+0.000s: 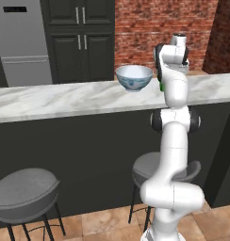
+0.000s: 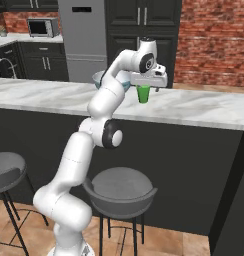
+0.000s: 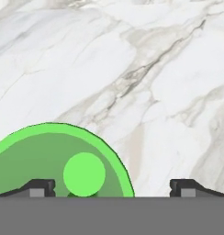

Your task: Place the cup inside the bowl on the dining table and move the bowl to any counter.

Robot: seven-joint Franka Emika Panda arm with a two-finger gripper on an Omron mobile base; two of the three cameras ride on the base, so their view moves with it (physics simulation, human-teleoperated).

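The cup (image 2: 143,93) stands upright on the marble counter (image 1: 60,99), directly beneath the gripper (image 2: 144,88). In the hand view the cup (image 3: 63,165) is seen from above: its green rim and lighter round bottom lie toward the left fingertip (image 3: 38,187), while the right fingertip (image 3: 189,187) sits well clear of it over bare marble. The jaws stand wide and hold nothing; the cup is off-centre between them. Whether the left tip touches the rim cannot be told.

The bowl (image 1: 134,77) rests upright on the same counter, near the far edge. In the left base view it is just left of the arm's upper links, and only a sliver of the cup (image 1: 161,86) shows green at the arm's edge. In the right base view the bowl (image 2: 98,77) is largely hidden behind the arm, its rim showing to the left of the cup. Cup and bowl are near each other but apart; the cup is not in the bowl.

The counter has a plain black front. Two grey stools (image 1: 25,193) stand before it on a tiled floor. Behind are dark cabinets (image 1: 81,37), a steel fridge (image 1: 20,37), a brick wall (image 1: 159,28) and, in the right base view, a microwave (image 2: 42,27).
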